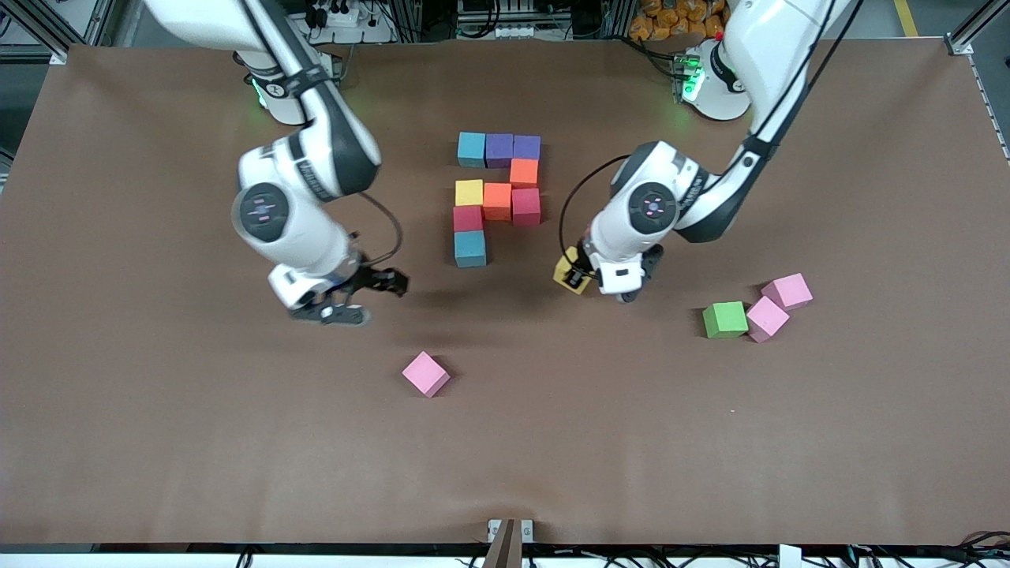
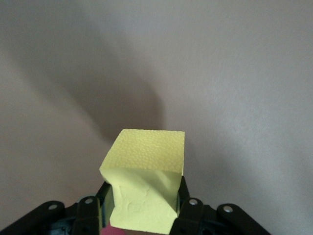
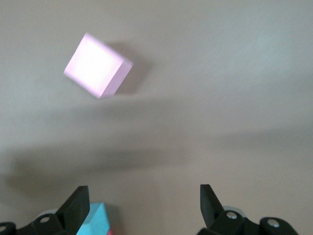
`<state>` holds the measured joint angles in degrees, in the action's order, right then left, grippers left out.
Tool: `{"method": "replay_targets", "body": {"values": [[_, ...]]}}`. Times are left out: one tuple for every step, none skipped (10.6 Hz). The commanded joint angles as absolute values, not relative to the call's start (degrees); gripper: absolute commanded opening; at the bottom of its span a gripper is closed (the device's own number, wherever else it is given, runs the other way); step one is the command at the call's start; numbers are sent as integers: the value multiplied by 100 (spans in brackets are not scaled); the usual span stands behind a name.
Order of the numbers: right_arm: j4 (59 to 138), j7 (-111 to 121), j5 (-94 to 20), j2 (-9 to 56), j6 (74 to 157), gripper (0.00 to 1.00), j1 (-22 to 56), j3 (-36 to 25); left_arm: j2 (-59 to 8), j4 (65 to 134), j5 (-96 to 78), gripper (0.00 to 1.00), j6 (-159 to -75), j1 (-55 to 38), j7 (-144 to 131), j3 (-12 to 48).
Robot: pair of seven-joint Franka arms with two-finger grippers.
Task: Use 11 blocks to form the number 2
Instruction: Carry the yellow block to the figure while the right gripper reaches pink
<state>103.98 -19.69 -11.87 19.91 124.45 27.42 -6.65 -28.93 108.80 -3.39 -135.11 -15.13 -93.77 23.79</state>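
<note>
**Yellow cube in the air, two places still to fill**

At the right arm's end of the table, the right gripper [image 1: 359, 296] sweeps empty over bare table, fingers spread wide. A stray pink cube [image 1: 426, 374] lies nearer the camera than it.

In the middle stands the unfinished figure [image 1: 497, 197]: nine of the blocks, with a light blue cube [image 1: 470, 248] at its near end, where the bottom row still has to be laid.

Toward the left arm's end, the left gripper [image 1: 580, 276] pinches a yellow cube [image 2: 146, 183] well above the table; the foam dents visibly under the pads. The green cube [image 1: 725, 319] sits touching one of two pink cubes [image 1: 777, 306].

Risks, as I judge them: the squeezed, tilted foam may spring or land askew on release; lowering it beside the light blue cube could nudge the row; picking the green one may drag its pink neighbour.
</note>
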Motion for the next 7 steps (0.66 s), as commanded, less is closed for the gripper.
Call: {"method": "replay_targets", "body": {"values": [[10205, -1278, -1099, 1960, 12287, 100, 2278, -510, -3093, 10626, -422, 41, -13430, -1783, -10297, 2338], [10126, -970, -1099, 1960, 12278, 100, 2033, -414, -3129, 10626, -422, 41, -13447, -1862, -10727, 2338], [10073, -662, -1064, 1995, 12287, 100, 1743, -239, -3146, 10626, -422, 41, -13482, -1907, -11106, 2338], [9933, -529, -889, 2117, 12287, 100, 1653, -194, -3181, 10626, -422, 41, -13517, -2012, -11510, 2338], [9610, -519, -661, 2344, 12287, 100, 1644, -193, -3225, 10626, -422, 41, -13665, -2100, -11975, 2329], [9224, -510, -633, 2642, 12287, 100, 1644, -193, -3260, 10635, -422, 41, -13824, -2127, -12319, 2329], [8837, -458, -633, 2941, 12287, 100, 1652, -193, -3261, 10643, -422, 41, -13947, -2127, -12453, 2329]]}}
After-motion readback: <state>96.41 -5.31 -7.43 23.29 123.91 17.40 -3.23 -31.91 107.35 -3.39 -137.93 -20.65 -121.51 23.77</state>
